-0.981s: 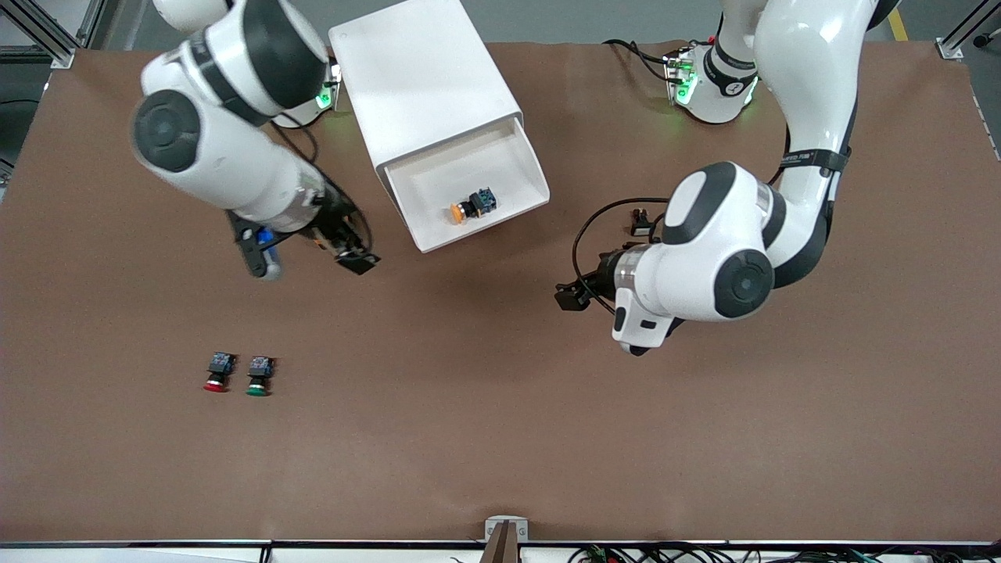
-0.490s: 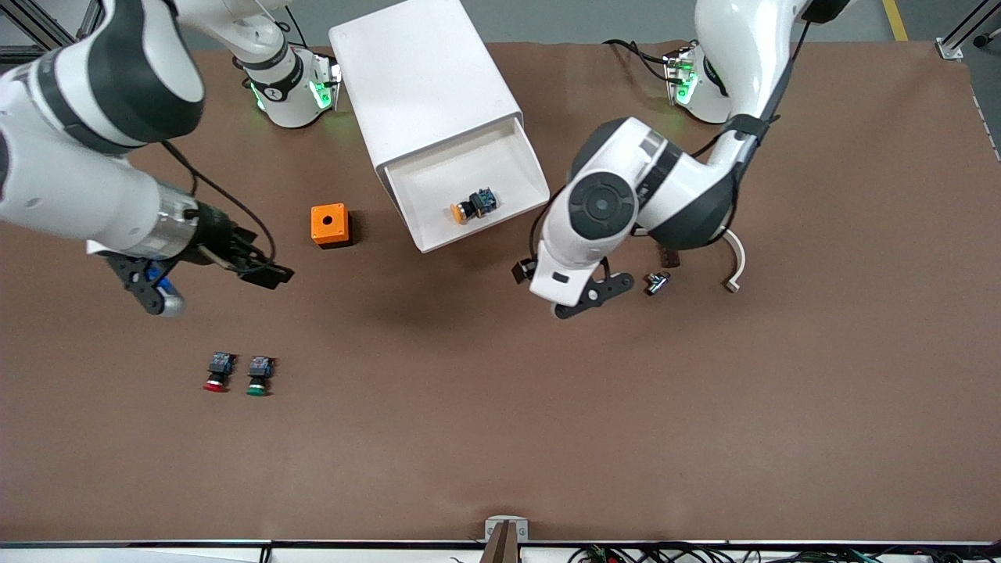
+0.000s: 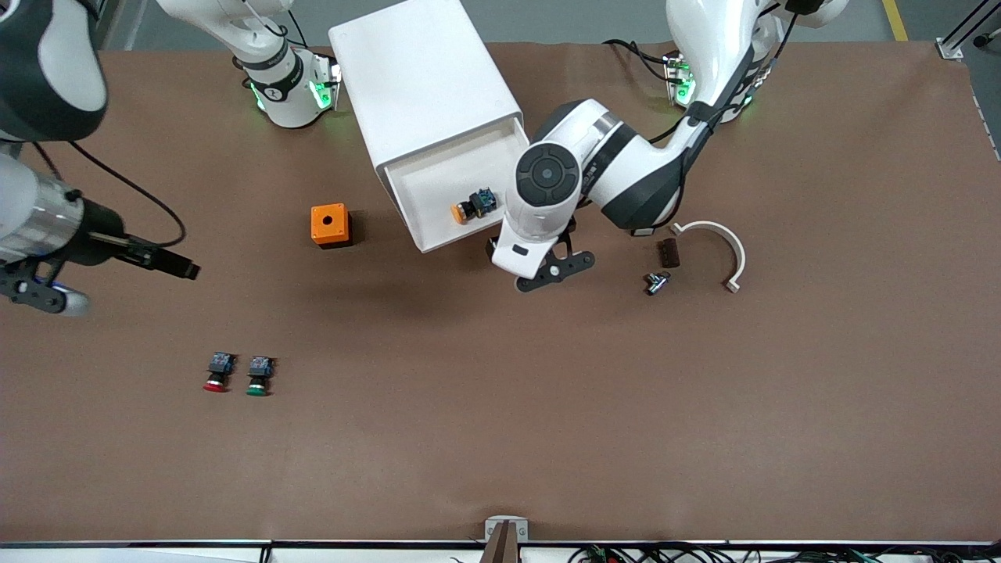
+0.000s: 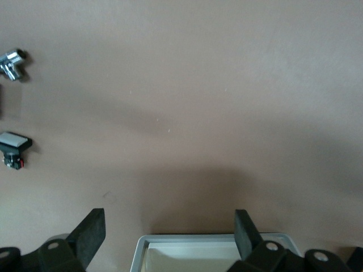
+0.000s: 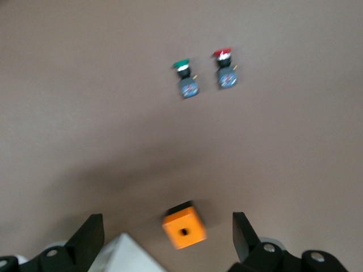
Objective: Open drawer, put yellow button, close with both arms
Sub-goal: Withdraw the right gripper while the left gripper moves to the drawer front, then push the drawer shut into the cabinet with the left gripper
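- The drawer (image 3: 469, 188), the uppermost of the white cabinet (image 3: 422, 78), stands pulled out toward the front camera.
- The yellow button (image 3: 473, 206) lies on its side inside the drawer, near the drawer's front edge.
- The left end effector (image 3: 551, 270) hangs over the brown counter (image 3: 500, 407), just in front of the drawer's front edge. Its fingers (image 4: 91, 232) are spread wide and hold nothing; in the left wrist view the drawer rim (image 4: 212, 241) shows between them.
- The right end effector (image 3: 35, 293) is over the counter at the right arm's end, well apart from the cabinet. Its fingers (image 5: 91, 238) are spread wide and hold nothing.
- An orange box (image 3: 329, 224) with a round hole in its top sits on the counter beside the cabinet, toward the right arm's end.
- A red button (image 3: 217, 372) and a green button (image 3: 259, 376) lie side by side, nearer the front camera than the orange box.
- A white curved piece (image 3: 736, 243), a small dark block (image 3: 668, 252) and a small metal fitting (image 3: 655, 282) lie toward the left arm's end.
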Controlling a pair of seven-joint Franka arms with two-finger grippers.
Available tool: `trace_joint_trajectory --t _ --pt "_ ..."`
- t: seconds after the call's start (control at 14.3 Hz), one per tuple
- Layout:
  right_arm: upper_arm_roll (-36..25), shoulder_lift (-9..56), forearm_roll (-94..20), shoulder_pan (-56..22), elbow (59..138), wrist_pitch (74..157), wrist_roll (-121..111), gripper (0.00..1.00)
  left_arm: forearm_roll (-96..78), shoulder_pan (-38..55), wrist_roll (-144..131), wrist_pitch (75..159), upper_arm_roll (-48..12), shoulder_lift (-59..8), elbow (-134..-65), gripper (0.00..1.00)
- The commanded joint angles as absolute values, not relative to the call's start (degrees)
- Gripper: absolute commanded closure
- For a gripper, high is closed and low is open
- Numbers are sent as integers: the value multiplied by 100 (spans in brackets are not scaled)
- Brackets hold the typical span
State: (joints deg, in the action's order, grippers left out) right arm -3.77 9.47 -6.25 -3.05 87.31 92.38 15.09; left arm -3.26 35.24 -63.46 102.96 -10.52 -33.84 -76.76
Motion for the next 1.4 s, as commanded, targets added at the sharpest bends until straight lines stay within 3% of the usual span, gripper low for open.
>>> trace_joint_trajectory --t 0.0,0.35,1.33 --pt "-272 782 -396 157 8771 9193 443 0 -211 3691 -6504 10555 -1037 -3111 -8156 0" --pt "-272 554 228 334 8789 9229 -483 0 -334 3788 -6784 10644 -1186 -3138 -8156 0" --pt "-281 448 141 571 8736 9193 -1046 0 -1599 4192 -7532 10644 -1362 -3208 -8288 0"
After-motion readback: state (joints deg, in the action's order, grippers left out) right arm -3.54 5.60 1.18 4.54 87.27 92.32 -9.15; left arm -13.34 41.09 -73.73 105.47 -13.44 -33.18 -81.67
